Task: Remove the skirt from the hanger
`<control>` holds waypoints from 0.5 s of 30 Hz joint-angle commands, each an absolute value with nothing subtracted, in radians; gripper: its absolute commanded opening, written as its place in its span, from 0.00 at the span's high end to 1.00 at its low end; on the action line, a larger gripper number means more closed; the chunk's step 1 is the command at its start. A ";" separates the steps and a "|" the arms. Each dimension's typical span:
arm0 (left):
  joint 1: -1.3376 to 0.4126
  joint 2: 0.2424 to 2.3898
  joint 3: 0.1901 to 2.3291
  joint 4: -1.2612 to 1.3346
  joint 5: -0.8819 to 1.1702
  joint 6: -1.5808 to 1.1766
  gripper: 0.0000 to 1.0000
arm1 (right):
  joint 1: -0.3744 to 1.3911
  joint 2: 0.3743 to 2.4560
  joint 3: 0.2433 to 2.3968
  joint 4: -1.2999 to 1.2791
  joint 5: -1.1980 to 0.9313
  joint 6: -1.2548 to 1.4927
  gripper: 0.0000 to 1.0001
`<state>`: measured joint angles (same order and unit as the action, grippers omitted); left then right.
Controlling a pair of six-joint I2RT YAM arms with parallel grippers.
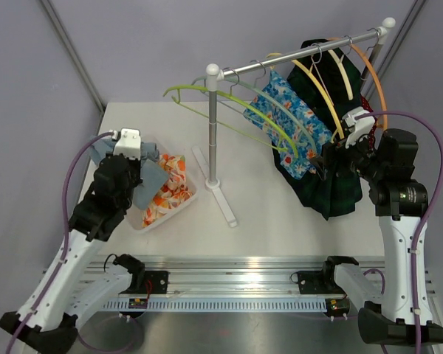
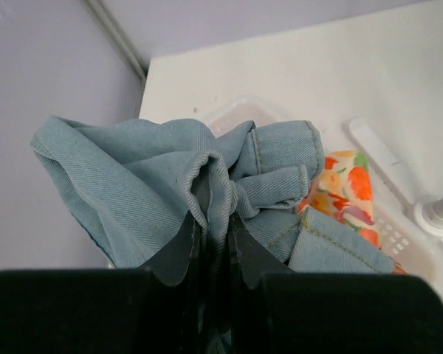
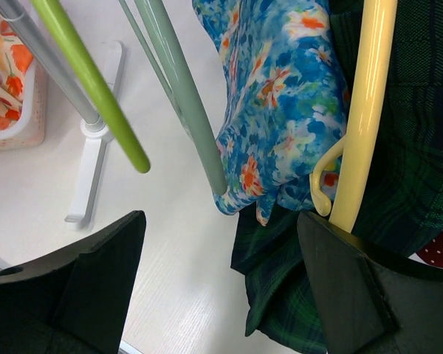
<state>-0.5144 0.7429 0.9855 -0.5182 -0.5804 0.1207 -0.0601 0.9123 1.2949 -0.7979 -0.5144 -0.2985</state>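
Table, basket (hanger against plaid skirt)

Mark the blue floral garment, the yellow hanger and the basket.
blue floral garment [image 3: 280, 110], right wrist view, middle of the fabric.
yellow hanger [image 3: 365, 110], right wrist view, its straight arm.
basket [image 3: 18, 129], right wrist view, its side wall.

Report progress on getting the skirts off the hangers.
Done: an orange floral garment lies in the basket, and the lime hanger is bare. In hand: the left gripper is shut on a denim garment above that basket; the right gripper is open by the yellow hanger. Left: the plaid skirt and blue floral skirt still hang on the rail.
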 commanded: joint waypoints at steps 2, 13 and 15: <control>-0.249 0.834 0.950 -0.422 -0.148 -0.032 1.00 | -0.069 0.891 1.304 -0.787 -0.537 -0.295 0.09; -0.123 1.075 0.827 -0.453 -0.025 -0.149 0.94 | -0.069 0.899 1.351 -0.850 -0.590 -0.334 0.09; -0.114 1.072 0.802 -0.446 -0.023 -0.150 0.80 | -0.069 0.907 1.379 -0.868 -0.612 -0.345 0.09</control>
